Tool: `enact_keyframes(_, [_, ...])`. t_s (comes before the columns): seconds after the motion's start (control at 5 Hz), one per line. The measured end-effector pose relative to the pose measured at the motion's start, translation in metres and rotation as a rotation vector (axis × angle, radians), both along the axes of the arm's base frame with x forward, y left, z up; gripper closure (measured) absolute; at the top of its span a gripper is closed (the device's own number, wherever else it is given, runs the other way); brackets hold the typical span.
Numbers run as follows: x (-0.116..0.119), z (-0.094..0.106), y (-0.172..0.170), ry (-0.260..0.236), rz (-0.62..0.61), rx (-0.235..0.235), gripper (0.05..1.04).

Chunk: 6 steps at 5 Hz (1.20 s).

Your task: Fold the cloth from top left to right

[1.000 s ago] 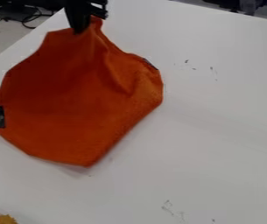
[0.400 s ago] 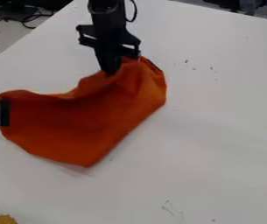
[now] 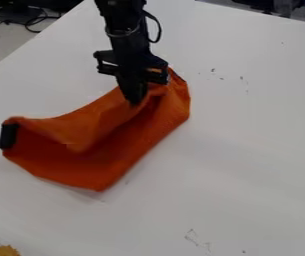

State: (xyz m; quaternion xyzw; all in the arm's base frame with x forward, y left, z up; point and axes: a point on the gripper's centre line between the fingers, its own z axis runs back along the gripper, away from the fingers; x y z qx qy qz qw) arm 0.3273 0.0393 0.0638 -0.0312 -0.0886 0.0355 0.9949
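Note:
My black gripper (image 3: 134, 100) hangs down over the upper right part of the orange cloth (image 3: 108, 162), shut on the cloth's gathered upper edge. From there the top layer slopes down to the left, partly folded over the lower layer, with a darker shaded hollow below it. A black patch marks the cloth's left end, and a dark strip shows at its upper right corner. The lower corner lies on the table toward the front. The pinched spot itself is partly hidden behind the gripper.
The white table (image 3: 248, 150) extends around the cloth. A yellow fuzzy object (image 3: 6, 250) is at the lower left corner. Black cables (image 3: 31, 21) lie beyond the table at the upper left, and dark items stand past the top right edge.
The gripper has come down and right from the top edge, carrying the cloth's top corner with it. The cloth's upper left part has come down and folded over, and its left end has shifted slightly inward.

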Motion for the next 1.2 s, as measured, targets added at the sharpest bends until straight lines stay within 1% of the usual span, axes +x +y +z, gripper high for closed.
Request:
enact_keyframes(0.2, [-0.001, -0.006, -0.007, 0.014, 0.003, -0.017, 0.82])
enact_keyframes(0.6, [-0.007, -0.006, -0.013, 0.068, -0.031, 0.033, 0.237])
enact_keyframes(0.8, [-0.007, 0.002, -0.017, 0.064, -0.06, 0.07, 0.069])
enact_keyframes(1.0, [-0.006, 0.005, -0.017, 0.053, -0.068, 0.078, 0.073])
enact_keyframes(1.2, [-0.003, 0.005, -0.021, 0.032, -0.12, 0.058, 0.078])
